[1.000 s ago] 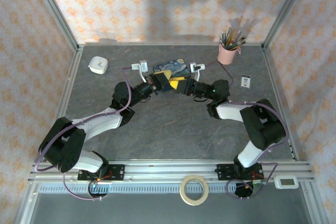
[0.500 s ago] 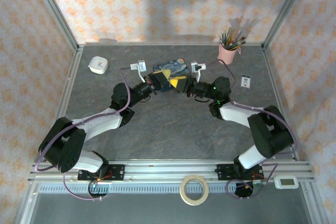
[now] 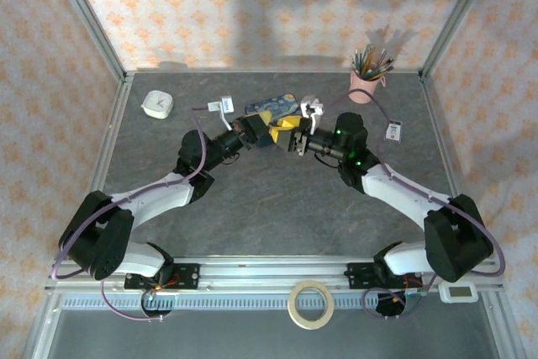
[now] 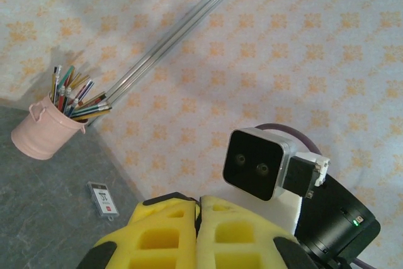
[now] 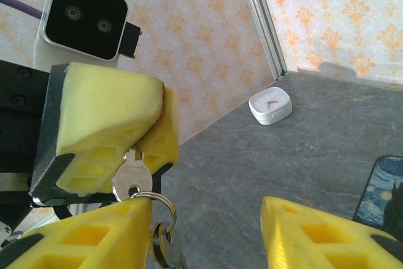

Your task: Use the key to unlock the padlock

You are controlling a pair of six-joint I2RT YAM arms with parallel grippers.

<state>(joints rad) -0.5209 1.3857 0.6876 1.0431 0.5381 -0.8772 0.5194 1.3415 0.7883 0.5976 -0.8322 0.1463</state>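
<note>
My left gripper [image 3: 262,129] hangs mid-table, shut, its yellow pads [image 4: 239,234] pressed together. No padlock shows between them. In the right wrist view a silver key [image 5: 130,177] pokes out from under the left gripper's pads [image 5: 107,124], blade hidden, head down. A key ring [image 5: 158,208] with a second key [image 5: 162,245] hangs from it. My right gripper [image 5: 208,231] faces it, open, its left finger [image 5: 88,237] touching the ring beside the key's head.
A blue starry-night box [image 3: 273,105] lies just behind both grippers. At the back left sits a white timer [image 3: 157,104]. A pink cup of pencils [image 3: 365,86] and a small tag [image 3: 392,129] are at the back right. A tape roll [image 3: 310,303] rests on the front rail.
The right arm's elbow has swung out to the right and stretched forward, turning its gripper while staying about as near the left one. The left arm has hardly moved.
</note>
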